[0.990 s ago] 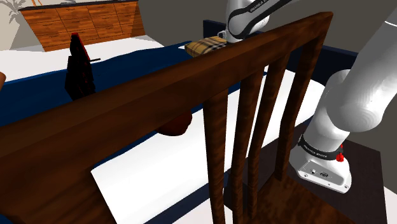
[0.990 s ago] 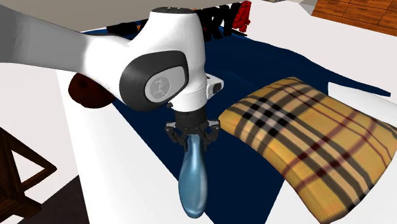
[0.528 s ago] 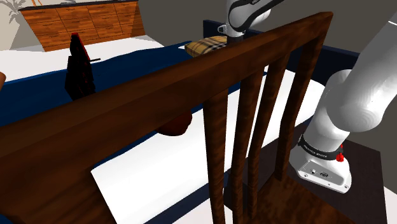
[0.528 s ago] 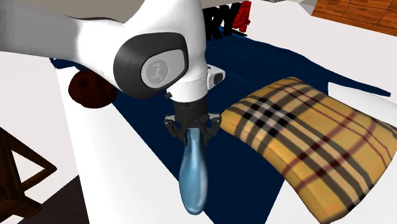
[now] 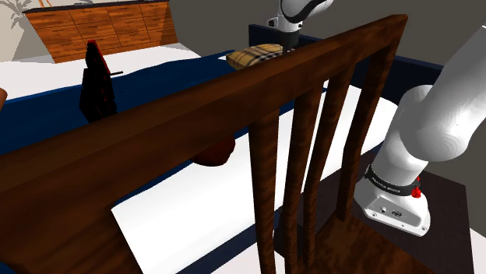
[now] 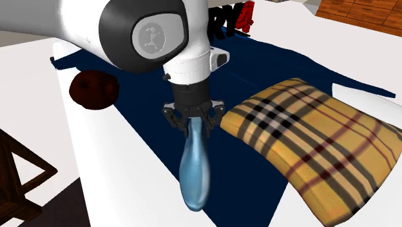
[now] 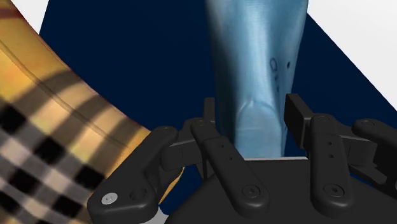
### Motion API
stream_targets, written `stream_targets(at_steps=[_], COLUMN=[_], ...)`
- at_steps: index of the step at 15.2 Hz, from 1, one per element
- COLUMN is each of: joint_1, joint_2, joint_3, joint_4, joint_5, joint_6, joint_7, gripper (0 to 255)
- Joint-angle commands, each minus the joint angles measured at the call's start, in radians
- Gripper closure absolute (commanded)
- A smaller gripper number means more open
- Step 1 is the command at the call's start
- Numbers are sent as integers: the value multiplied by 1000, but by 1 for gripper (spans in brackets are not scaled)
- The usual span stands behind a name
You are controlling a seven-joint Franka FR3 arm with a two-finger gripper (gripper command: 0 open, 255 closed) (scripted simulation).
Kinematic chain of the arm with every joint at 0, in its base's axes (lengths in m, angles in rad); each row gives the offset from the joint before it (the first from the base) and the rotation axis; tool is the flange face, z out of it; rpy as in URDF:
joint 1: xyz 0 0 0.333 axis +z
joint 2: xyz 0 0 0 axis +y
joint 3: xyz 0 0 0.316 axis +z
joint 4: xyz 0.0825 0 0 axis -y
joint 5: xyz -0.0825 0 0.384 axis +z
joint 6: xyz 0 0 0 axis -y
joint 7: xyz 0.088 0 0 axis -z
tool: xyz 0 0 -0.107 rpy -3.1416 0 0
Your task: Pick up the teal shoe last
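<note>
Dangling below the hand (image 6: 193,122), apparently clamped in it, the blue shoe last (image 6: 194,171).

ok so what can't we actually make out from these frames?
Shoulder view: the chair back hides part of the bed and part of the brown round thing.
Second exterior view: the arm covers part of the red-lettered black thing.
Wrist view: the blue shoe last runs past the top edge; the fingers cover the sides of its gripped end.
</note>
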Motion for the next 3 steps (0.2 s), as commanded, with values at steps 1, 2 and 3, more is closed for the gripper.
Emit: stream_targets(at_steps=[1, 2, 3], joint_1=[0, 0, 0], joint_2=[-5, -5, -5], joint_3=[1, 2, 2], joint_4=[22, 23, 24], joint_5=[1, 1, 1], joint_6=[-26, -28, -28], joint_7=[-3, -3, -3], gripper=[255, 255, 255])
